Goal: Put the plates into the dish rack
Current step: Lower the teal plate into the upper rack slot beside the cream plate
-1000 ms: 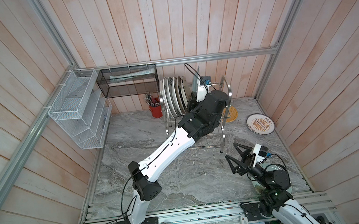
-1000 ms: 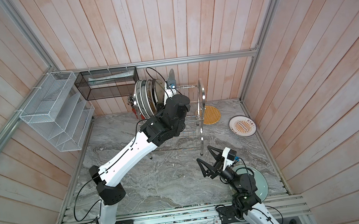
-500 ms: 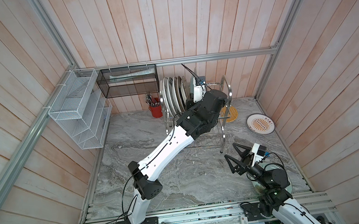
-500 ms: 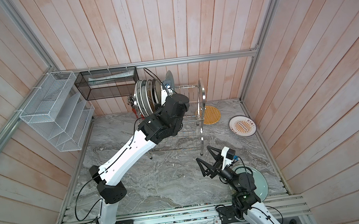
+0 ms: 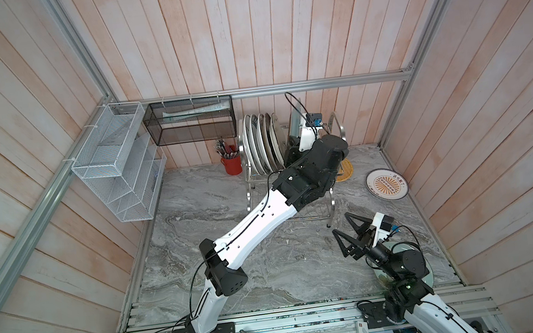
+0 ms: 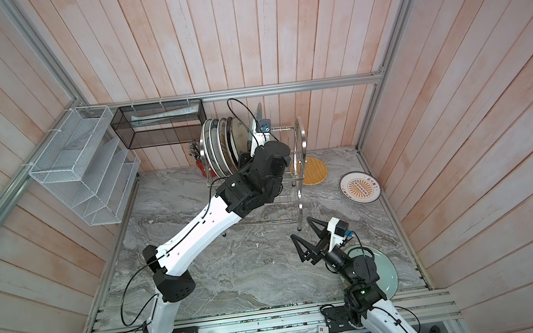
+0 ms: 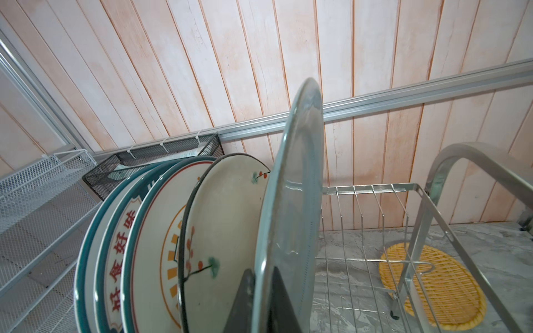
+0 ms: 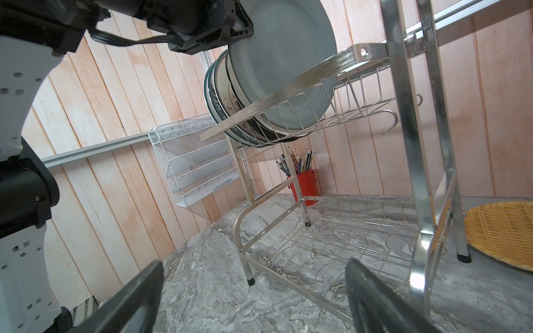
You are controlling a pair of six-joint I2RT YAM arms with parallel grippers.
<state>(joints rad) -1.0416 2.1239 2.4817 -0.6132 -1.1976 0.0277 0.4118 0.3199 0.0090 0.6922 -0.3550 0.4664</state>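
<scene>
Several round plates [image 7: 225, 230] stand on edge in the upper tier of the shiny steel wire dish rack [image 7: 461, 155], at the upper centre of both top views. The left tool [image 7: 262, 284] is clamped on the rim of a grey-blue round plate [image 7: 291, 187], held upright just beside them. At lower right in a top view, the right tool [image 5: 340, 223] hangs with its jaws wide and empty above the grey marbled surface [image 5: 195, 216].
</scene>
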